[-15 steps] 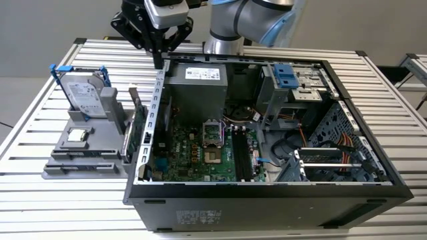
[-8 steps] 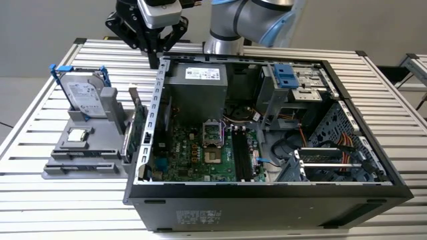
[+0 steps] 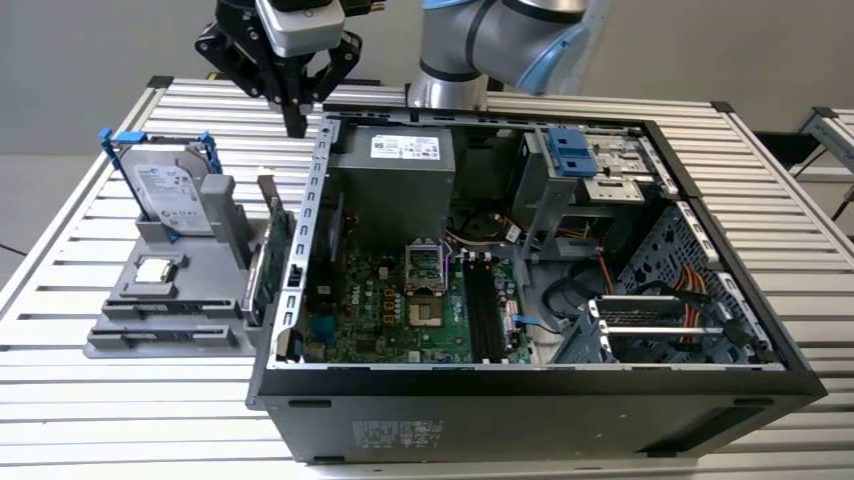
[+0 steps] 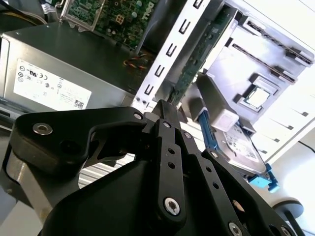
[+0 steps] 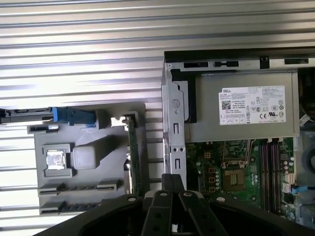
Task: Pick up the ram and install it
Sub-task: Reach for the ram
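Approach is judged in hand: empty pincer (image 3: 295, 128), pressed together, is held above and beside the ram (image 5: 133, 157); spreading is needed.

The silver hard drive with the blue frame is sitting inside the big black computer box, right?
Not quite. The silver hard drive with the blue frame stands upright in the grey plastic holder, outside the big black computer box, on the exterior view's left of it.
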{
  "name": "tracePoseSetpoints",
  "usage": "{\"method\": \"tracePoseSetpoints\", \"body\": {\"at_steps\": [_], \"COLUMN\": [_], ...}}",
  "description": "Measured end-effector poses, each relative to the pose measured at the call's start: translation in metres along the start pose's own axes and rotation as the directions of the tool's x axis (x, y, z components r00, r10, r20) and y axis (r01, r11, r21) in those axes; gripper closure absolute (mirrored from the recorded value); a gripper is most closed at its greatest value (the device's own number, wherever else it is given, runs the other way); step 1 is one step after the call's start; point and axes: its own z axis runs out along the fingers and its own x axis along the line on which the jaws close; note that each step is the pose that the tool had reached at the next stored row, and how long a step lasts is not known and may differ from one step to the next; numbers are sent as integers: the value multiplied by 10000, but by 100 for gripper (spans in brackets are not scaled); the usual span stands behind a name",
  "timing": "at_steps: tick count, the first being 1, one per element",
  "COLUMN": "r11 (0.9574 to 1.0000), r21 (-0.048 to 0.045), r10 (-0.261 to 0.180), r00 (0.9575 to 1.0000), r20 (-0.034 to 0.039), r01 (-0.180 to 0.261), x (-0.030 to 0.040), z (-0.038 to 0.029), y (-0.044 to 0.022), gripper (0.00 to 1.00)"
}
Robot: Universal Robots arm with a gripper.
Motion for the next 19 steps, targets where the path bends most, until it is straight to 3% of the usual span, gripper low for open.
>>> {"method": "tracePoseSetpoints", "body": {"at_steps": [19], "r11": [10000], "r21": [1], "r10": [-7], "r00": [10000], "r20": [-12], "r01": [7], "x": [285], "z": [-5], "y": [-20], "gripper": [100]}}
